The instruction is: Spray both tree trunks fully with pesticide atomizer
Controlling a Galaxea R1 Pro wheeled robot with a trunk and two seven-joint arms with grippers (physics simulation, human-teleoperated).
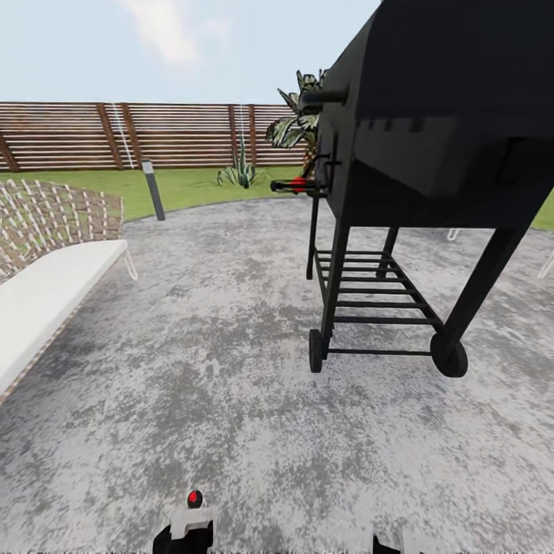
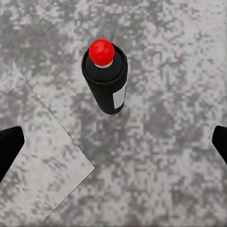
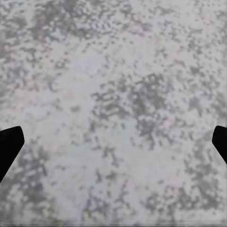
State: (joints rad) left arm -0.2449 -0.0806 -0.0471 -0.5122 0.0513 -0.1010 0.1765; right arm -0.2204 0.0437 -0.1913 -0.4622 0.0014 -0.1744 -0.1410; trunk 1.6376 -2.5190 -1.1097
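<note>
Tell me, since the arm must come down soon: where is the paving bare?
Bare paving lies between the white bench and the black grill. Crowded under the grill, among its legs and rack. The spray can stands on open ground between the left gripper's spread fingers.

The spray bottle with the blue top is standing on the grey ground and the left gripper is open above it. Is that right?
Almost. The top is red, not blue: the left wrist view shows the black pesticide atomizer with a red cap, standing on the grey paving. The rest holds: the left gripper is open above it, its fingers apart on either side.
</note>
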